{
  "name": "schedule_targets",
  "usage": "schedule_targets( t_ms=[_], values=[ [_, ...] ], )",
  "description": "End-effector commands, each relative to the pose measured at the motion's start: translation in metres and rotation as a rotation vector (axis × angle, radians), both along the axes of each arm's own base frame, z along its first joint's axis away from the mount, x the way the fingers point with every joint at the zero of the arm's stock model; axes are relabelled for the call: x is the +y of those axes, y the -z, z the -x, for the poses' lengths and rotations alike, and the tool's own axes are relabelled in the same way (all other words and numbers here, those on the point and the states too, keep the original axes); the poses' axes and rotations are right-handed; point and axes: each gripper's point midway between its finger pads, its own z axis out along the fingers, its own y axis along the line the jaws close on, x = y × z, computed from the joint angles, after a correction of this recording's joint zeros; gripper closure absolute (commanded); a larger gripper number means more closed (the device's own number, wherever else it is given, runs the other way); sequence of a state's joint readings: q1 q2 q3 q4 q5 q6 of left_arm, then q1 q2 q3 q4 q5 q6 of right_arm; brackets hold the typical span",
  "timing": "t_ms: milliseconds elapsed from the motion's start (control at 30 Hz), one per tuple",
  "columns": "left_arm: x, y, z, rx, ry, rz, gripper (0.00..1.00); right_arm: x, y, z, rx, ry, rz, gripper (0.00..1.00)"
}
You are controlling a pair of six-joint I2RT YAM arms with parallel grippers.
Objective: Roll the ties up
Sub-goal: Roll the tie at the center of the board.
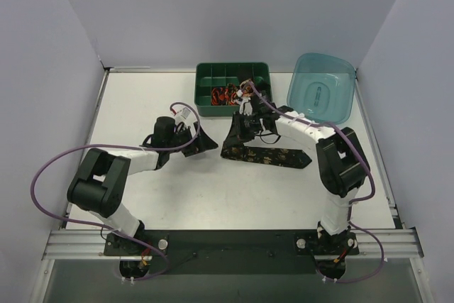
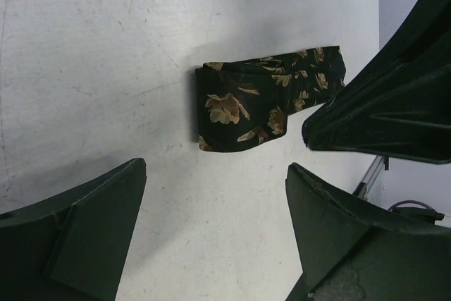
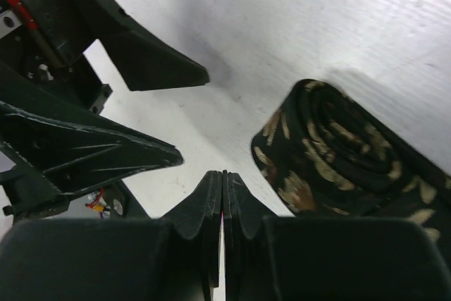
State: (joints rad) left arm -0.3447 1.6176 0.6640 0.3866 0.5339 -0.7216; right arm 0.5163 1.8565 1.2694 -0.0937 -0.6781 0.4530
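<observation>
A black tie (image 1: 273, 155) with gold flower motifs lies mid-table, its left end partly rolled into a coil (image 3: 338, 153). The same rolled end (image 2: 239, 111) lies flat in the left wrist view, ahead of my left gripper (image 2: 217, 167). That gripper is open, with bare table between its fingers (image 2: 84, 230), and sits just left of the tie (image 1: 203, 140). My right gripper (image 3: 224, 174) is shut with nothing in it. It hovers beside the coil's left edge (image 1: 237, 133), facing the left gripper. Small rolled ties (image 1: 227, 95) with red motifs sit in the tray.
A dark green compartment tray (image 1: 213, 74) stands at the back centre. A translucent teal tub (image 1: 320, 86) stands at the back right. White walls close in the table on three sides. The two grippers are close together near the tie's left end.
</observation>
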Motion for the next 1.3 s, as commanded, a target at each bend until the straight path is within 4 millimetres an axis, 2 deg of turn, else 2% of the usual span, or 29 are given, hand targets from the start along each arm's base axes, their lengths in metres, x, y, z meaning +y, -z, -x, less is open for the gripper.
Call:
schedule_targets(
  t_ms=[0,333,500,900,1133,1233,1267],
  values=[
    [-0.007,-0.03,-0.018,-0.097,0.011,0.049,0.1,0.023,-0.004,-0.003,-0.011,-0.023,-0.087,1.0],
    [-0.003,-0.026,-0.015,-0.1,0.013,0.007,0.1,0.021,0.029,-0.009,0.044,0.014,-0.1,1.0],
    [-0.001,-0.025,-0.016,-0.102,0.009,-0.007,0.1,0.016,0.035,-0.016,0.061,0.049,-0.171,1.0],
    [0.002,-0.025,-0.016,-0.109,0.004,-0.026,0.11,0.012,0.059,-0.014,0.142,0.096,-0.301,1.0],
    [0.003,-0.029,-0.016,-0.122,0.003,-0.032,0.11,0.01,0.049,-0.022,0.137,0.115,-0.374,1.0],
    [0.003,-0.029,-0.017,-0.123,0.002,-0.037,0.11,0.014,0.026,-0.028,0.1,0.102,-0.399,1.0],
    [0.003,-0.03,-0.018,-0.125,0.001,-0.038,0.11,0.016,0.012,-0.03,0.073,0.093,-0.41,1.0]
  ],
)
